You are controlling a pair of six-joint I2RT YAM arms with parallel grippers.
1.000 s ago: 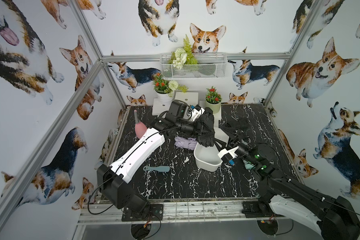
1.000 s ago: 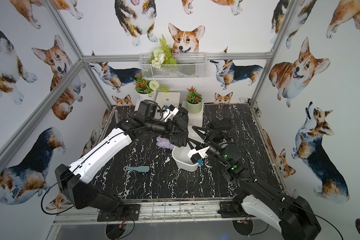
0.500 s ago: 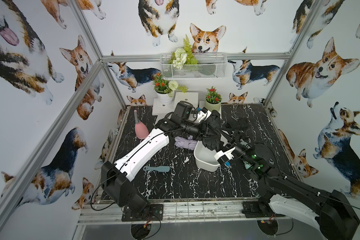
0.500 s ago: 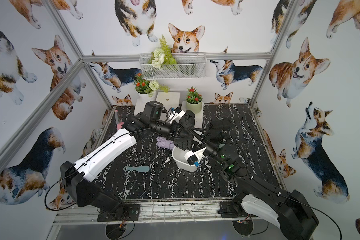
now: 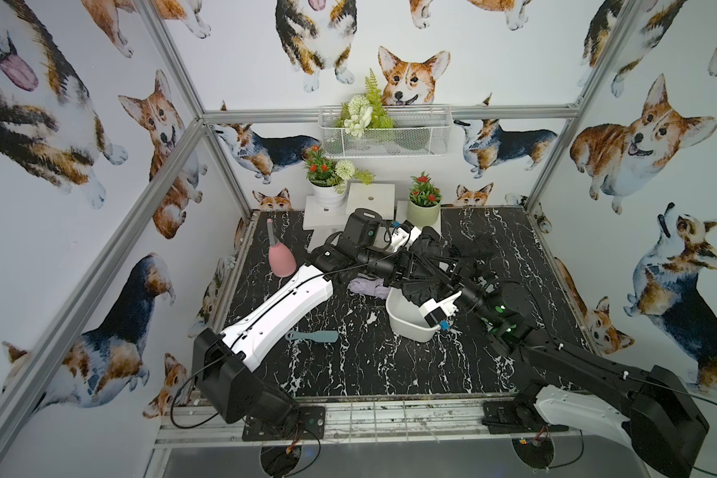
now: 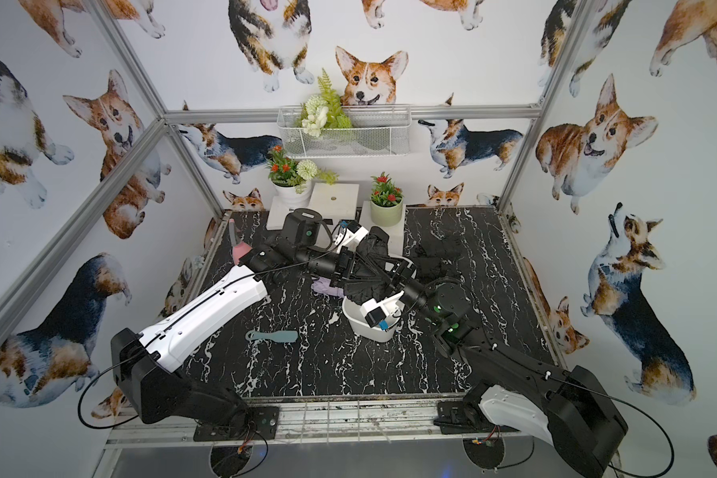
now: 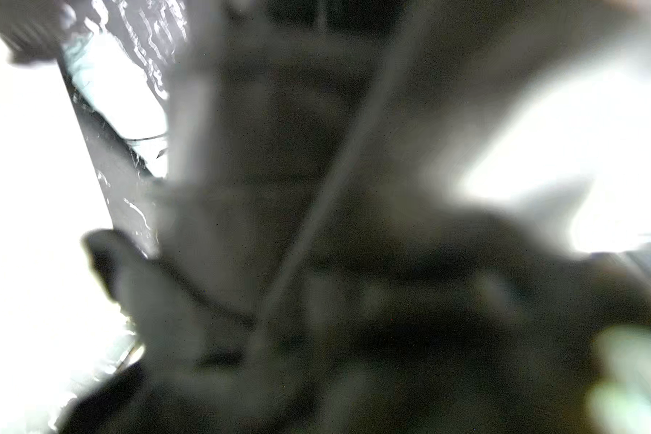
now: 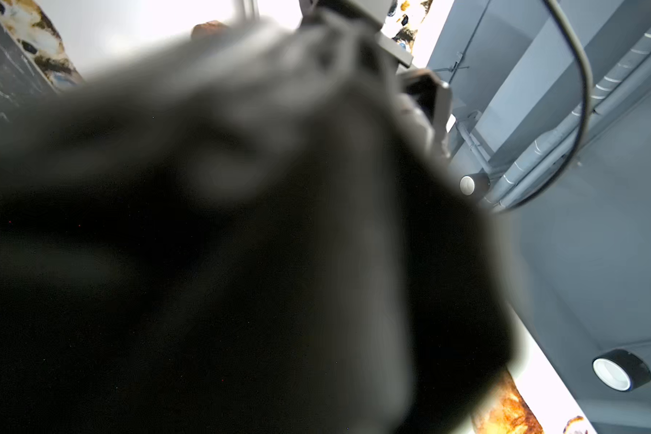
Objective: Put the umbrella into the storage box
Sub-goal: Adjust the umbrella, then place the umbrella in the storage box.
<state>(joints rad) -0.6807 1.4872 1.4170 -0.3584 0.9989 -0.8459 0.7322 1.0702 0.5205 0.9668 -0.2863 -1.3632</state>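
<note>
Left claw (image 5: 417, 267): clamped on the black umbrella (image 5: 421, 291).
Umbrella: bunched, held up off the surface (image 5: 348, 372).
Storage box (image 5: 406, 329): white, just beneath the hanging fabric.
Right claw (image 5: 448, 281): pressed into the fabric; grip can't be told.

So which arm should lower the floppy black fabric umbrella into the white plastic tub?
Left, probably. The left gripper seems to grip the black fabric umbrella right over the white plastic tub; the right gripper only reaches in sideways.
</note>
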